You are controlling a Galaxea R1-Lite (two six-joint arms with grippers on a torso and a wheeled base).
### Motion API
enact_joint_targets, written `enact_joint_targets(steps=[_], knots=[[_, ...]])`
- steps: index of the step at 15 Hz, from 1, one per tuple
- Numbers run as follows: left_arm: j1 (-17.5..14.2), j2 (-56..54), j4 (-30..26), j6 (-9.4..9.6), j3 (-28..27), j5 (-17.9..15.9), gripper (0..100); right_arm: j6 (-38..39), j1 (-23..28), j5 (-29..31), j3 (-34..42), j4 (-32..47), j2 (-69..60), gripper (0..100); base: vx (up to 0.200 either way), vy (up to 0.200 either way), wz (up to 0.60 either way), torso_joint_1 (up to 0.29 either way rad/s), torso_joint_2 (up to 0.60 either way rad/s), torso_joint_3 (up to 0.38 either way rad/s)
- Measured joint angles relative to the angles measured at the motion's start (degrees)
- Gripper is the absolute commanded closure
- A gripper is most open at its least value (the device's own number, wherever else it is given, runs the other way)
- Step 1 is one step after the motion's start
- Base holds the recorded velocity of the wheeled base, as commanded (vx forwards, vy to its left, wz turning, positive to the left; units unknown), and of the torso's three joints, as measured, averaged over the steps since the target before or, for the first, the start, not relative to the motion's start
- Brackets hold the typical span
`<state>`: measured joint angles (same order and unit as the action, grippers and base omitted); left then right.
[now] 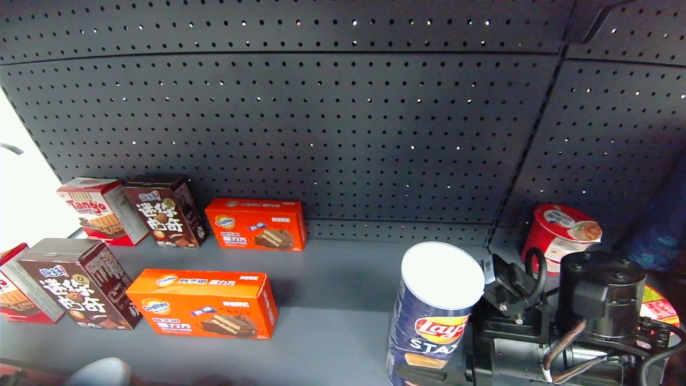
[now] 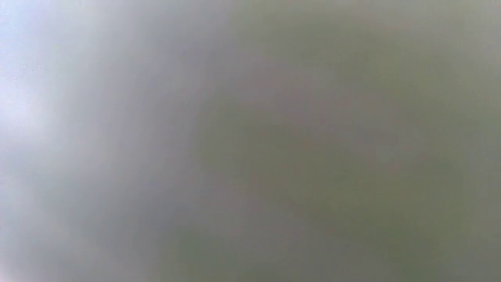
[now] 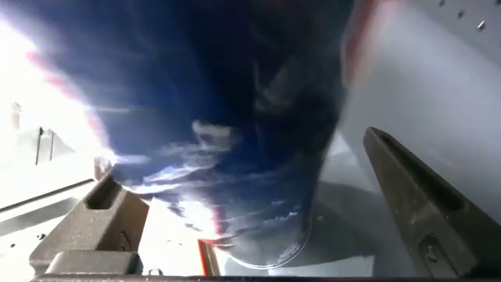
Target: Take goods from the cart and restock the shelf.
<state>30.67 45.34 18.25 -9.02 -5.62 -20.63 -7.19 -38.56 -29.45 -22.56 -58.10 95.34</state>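
Observation:
A tall dark blue chip can (image 1: 435,316) with a white lid stands upright on the grey shelf (image 1: 337,279), right of the middle. My right arm (image 1: 536,332) is directly to its right at the same height. In the right wrist view the can (image 3: 235,117) stands between the two fingers of my right gripper (image 3: 235,157). The fingers are spread, and a thin strip of shelf shows between one fingertip (image 3: 376,145) and the can's side. The can's lower rim sits close to the shelf surface. The left wrist view is an even grey blur.
On the shelf's left stand two orange wafer boxes (image 1: 206,303) (image 1: 258,224), two dark brown boxes (image 1: 80,281) (image 1: 167,210) and two red-and-white boxes (image 1: 102,210). A red noodle cup (image 1: 560,230) stands at the back right. The black pegboard wall (image 1: 343,134) closes the back.

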Motion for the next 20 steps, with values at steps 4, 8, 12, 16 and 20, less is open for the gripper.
enact_joint_targets(steps=[4,8,12,16,20], knots=[[0.0,-0.1,0.0,0.02,0.0,0.0,100,-0.1,0.2,-0.1,2.8,0.6,-5.5,0,0.0,0.0,0.0,0.0,0.0,0.0],[0.1,-0.2,0.1,0.07,-0.6,0.0,100,-0.1,1.1,0.1,4.8,2.6,-11.8,0,0.0,0.0,0.0,0.0,0.0,0.0],[0.4,0.0,0.1,0.4,-1.9,-0.1,100,-0.1,1.4,2.1,3.4,15.5,-20.4,0,0.0,0.0,0.0,0.0,0.0,0.0],[0.8,2.1,0.1,0.66,-7.0,-0.1,100,-0.1,1.5,3.2,1.4,24.5,-30.5,0,0.0,0.0,0.0,0.0,0.0,0.0],[2.8,8.1,0.0,5.77,-12.3,-0.1,100,-0.1,1.5,7.0,-2.7,32.9,-38.4,0,0.0,0.0,0.0,0.0,0.0,0.0]])
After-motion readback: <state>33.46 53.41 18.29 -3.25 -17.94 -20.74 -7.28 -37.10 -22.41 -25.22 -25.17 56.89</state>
